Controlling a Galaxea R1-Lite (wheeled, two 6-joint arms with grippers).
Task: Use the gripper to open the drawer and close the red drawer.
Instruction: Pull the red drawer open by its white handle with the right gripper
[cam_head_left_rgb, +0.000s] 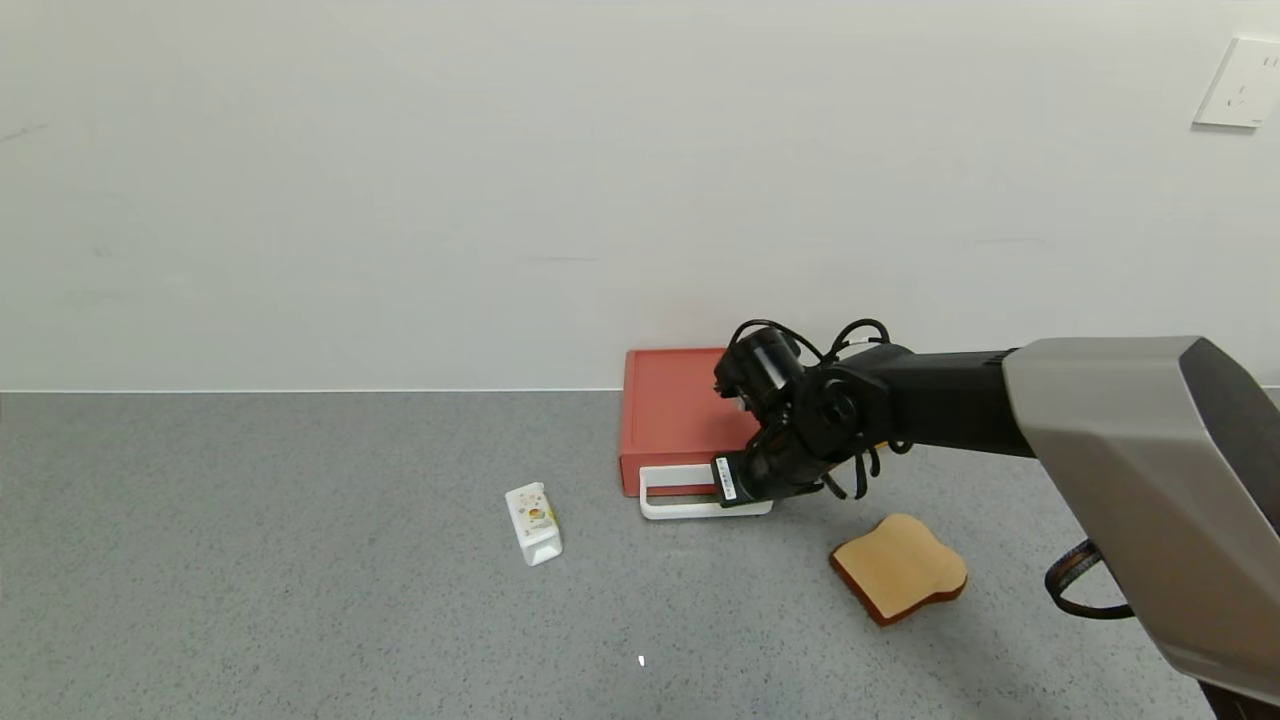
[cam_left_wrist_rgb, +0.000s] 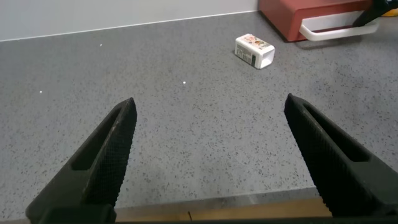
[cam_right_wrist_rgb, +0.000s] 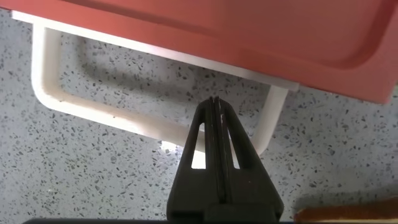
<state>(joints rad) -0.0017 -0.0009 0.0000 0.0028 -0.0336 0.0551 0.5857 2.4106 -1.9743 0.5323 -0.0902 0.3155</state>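
The red drawer (cam_head_left_rgb: 672, 415) sits against the wall on the grey worktop (cam_head_left_rgb: 250, 560), apparently shut and not yet pulled. The right claw (cam_right_wrist_rgb: 214, 107), fingers pressed together, pokes inside its white loop handle (cam_head_left_rgb: 668, 506). Open worktop lies in front for pulling; toast (cam_head_left_rgb: 898, 566) and a small carton (cam_head_left_rgb: 533, 522) flank it. The left claw (cam_left_wrist_rgb: 208, 152) hangs spread, well apart.

The right arm has a broad grey shell with a dark edge, narrowing to a matte black forearm and a knuckled black wrist with a round joint cap. Thin black cables loop over and under the wrist, and another loop hangs under the shell. The right gripper (cam_head_left_rgb: 742, 482) carries a white barcode label; its fingers (cam_right_wrist_rgb: 219, 144) are pointed black. The left gripper (cam_left_wrist_rgb: 208, 162) has black fingers with ribbed inner faces.
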